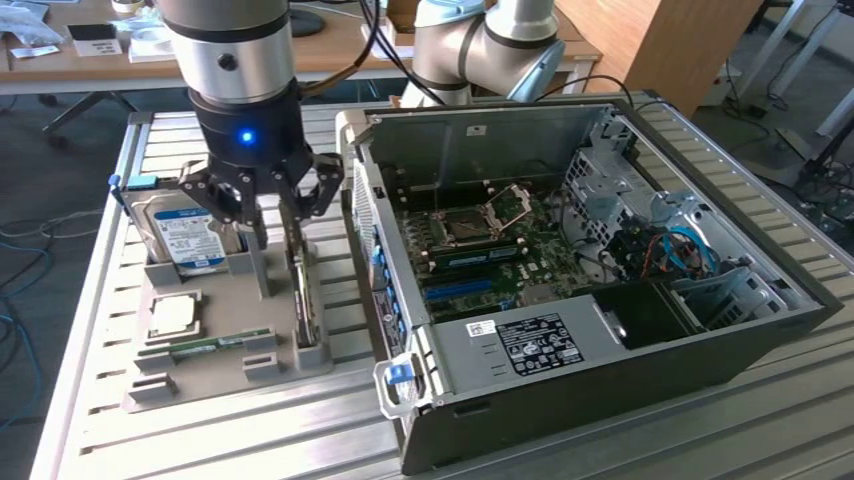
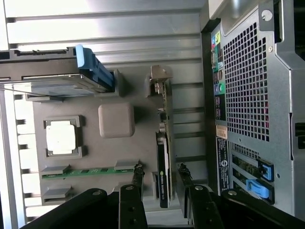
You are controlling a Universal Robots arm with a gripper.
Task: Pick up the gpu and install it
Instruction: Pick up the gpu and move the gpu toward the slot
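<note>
Soft, even daylight fills the exterior view. The slatted metal surface (image 1: 74,340) reads pale and bright, while the open computer case (image 1: 747,340) holds deep shade in its lower bay. A small blue light (image 1: 244,137) glows on the arm (image 1: 227,60). In the wrist view, the surface's bare slats wash out to white glare.

the gpu (image 1: 306,305) shows a black cooler face and a thin green board edge, with the black claw (image 1: 278,238) around it. in a corner of the grey tray (image 1: 200,395), the hard drive (image 1: 187,235) is silver with a blue label; the ram stick (image 1: 220,345) is green. the bench (image 1: 80,400) is pale silver, ribbed in long slats. the computer case (image 1: 601,410) is dark grey, its motherboard (image 1: 501,255) green, its rear panel (image 2: 248,81) a fine dotted mesh.
</note>
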